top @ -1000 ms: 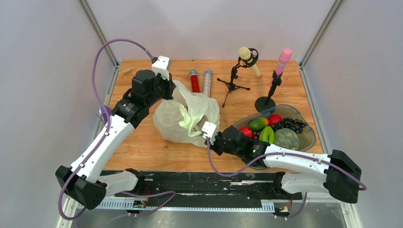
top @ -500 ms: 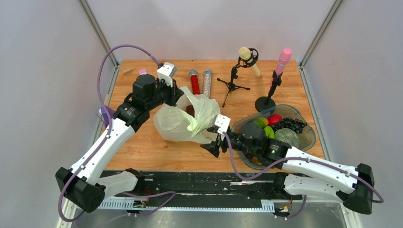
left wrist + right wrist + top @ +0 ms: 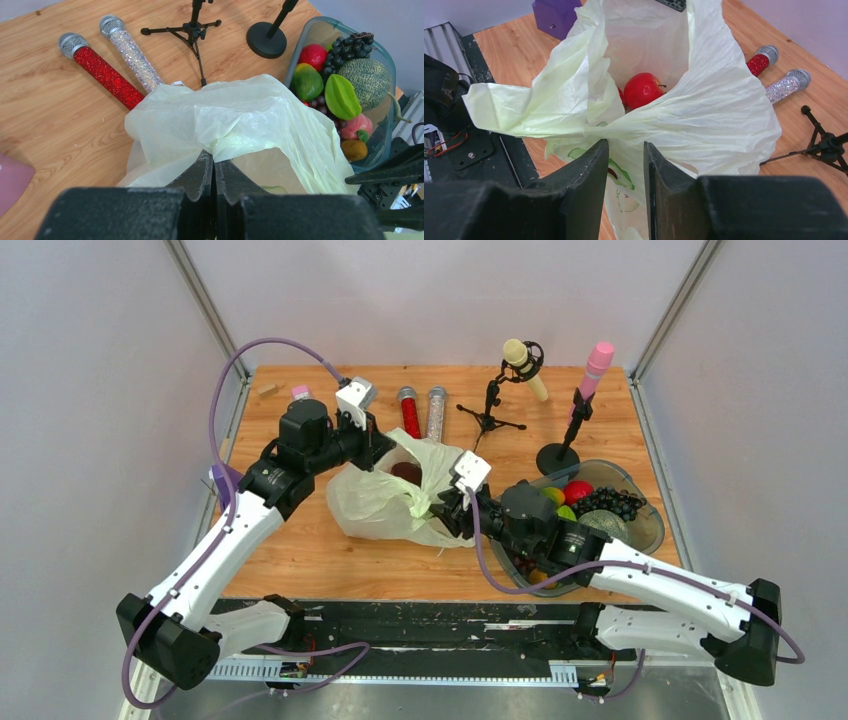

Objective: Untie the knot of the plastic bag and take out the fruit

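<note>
The pale yellow-green plastic bag (image 3: 385, 502) lies mid-table with its mouth held open. My left gripper (image 3: 385, 448) is shut on the bag's far rim (image 3: 225, 120) and holds it up; its jaws are pressed together on the film. My right gripper (image 3: 440, 508) is at the bag's near rim. Its fingers (image 3: 589, 165) stand a little apart with the film (image 3: 704, 120) running between them. A red apple-like fruit (image 3: 642, 90) lies inside the bag and also shows in the top view (image 3: 407, 472). The light green fruit is hidden.
A clear bowl (image 3: 648, 532) of toy fruit stands right of the bag and shows in the left wrist view (image 3: 387, 65). A red microphone (image 3: 410, 412), a silver microphone (image 3: 436, 412) and two microphone stands (image 3: 490, 412) are behind the bag. A purple block (image 3: 558, 15) sits at the left.
My right gripper came up to the bag's near rim. My left gripper moved right with the far rim, and the mouth opened to show the red fruit.
</note>
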{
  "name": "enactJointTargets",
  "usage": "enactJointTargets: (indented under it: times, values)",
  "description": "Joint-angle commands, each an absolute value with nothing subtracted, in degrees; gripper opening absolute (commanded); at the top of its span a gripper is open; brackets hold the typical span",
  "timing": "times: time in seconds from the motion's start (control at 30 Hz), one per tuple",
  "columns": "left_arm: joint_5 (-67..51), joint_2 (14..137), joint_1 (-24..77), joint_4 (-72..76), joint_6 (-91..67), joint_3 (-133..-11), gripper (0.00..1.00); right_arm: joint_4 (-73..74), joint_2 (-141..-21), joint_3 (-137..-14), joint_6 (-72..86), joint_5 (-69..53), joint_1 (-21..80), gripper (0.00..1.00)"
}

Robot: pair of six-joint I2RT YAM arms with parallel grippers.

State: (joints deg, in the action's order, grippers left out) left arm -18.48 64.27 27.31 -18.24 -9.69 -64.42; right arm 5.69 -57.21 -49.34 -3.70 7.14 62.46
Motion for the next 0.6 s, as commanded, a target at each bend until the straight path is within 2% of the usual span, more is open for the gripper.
enactJointTargets:
  times: [0.0,0.1,0.2,0.27,0.33,0.57]
  values:
    - [-19.68,62.69,27.16,-16.65,-9.49,-64.42,0.05,6.75,-53.88,-52.63,-0.35,11.55,61.81,0.29]
    - [-19.90,62.57,27.16,-16.20,-9.80,-63.99,0.05,7.06,-51.30,-52.75,0.90,13.27,61.10,0.30]
    - [-20.51,62.56,27.16,-15.82,-9.92,-63.81,0.06,8.20,-49.50,-54.31,2.53,13.96,59.47,0.54]
    - [-21.09,62.68,27.14,-15.82,-9.86,-63.69,0.08,9.02,-49.33,-56.16,3.02,12.62,58.72,0.56]
    - [-21.61,62.81,27.14,-15.81,-9.73,-63.66,0.08,9.75,-50.30,-58.52,3.35,11.04,58.39,0.47]
    - [-22.97,62.76,27.16,-15.60,-9.48,-63.42,0.08,10.51,-58.85,-67.76,5.83,6.16,58.15,0.04]
